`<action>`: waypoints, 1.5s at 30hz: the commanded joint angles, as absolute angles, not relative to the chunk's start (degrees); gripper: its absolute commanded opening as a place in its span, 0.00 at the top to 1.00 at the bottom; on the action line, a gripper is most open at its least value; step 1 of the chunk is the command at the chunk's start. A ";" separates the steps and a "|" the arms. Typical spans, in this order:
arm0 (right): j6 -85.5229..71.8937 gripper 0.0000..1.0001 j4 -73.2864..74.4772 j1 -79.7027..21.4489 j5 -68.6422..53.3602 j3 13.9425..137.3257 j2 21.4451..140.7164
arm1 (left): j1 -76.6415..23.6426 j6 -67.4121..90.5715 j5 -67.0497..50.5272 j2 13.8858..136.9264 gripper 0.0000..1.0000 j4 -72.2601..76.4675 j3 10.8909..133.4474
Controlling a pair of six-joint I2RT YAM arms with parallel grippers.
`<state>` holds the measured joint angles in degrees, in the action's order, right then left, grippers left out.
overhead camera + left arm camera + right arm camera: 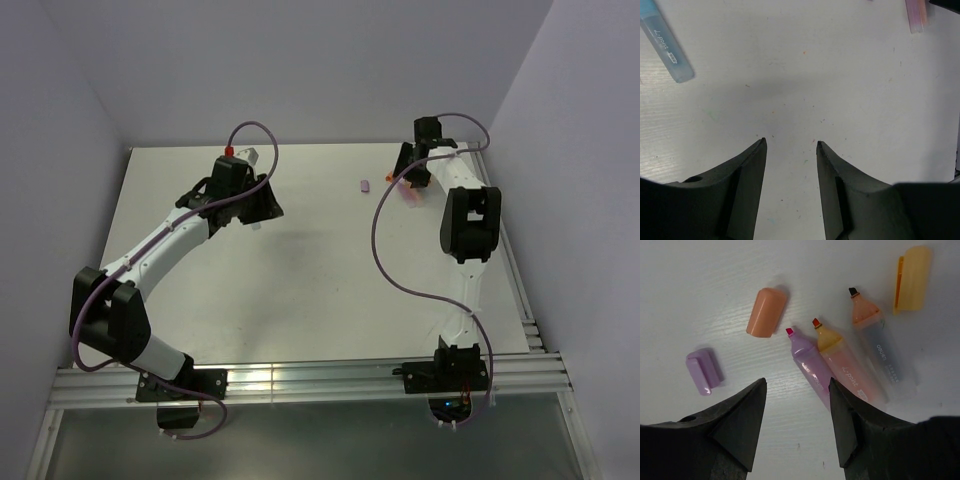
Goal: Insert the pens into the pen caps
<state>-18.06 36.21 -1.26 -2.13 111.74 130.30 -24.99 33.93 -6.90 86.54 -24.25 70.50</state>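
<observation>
In the right wrist view three uncapped pens lie side by side: a purple pen (810,360), a pink pen (847,371) with a yellow collar, and a greyish pen (883,347) with an orange collar. Near them lie a purple cap (705,371), a peach cap (767,311) and a yellow-orange cap (912,277). My right gripper (798,382) is open and empty just above the table, its right finger beside the purple pen. My left gripper (791,141) is open and empty over bare table; a light blue pen (667,45) and a pink pen (916,15) lie ahead of it.
From above, the left gripper (258,205) is at the back left and the right gripper (412,170) at the back right of the white table (320,290). The purple cap (364,184) lies left of the right gripper. Walls enclose three sides.
</observation>
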 commanded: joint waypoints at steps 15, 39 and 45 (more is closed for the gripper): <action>-15.73 0.40 37.88 -1.76 1.23 113.12 131.75 | -25.14 34.28 -8.79 84.99 0.50 -21.18 70.22; -15.38 0.40 38.58 -3.16 3.16 113.82 133.77 | -25.14 34.19 -9.05 85.17 0.51 -21.01 69.70; -15.29 0.40 38.76 -3.08 3.87 113.82 134.21 | -25.14 34.28 -9.23 85.25 0.51 -20.92 69.52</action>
<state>-15.99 37.98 -2.85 2.42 111.77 133.14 -24.99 33.93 -8.19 86.50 -22.98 69.63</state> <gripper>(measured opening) 0.600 0.496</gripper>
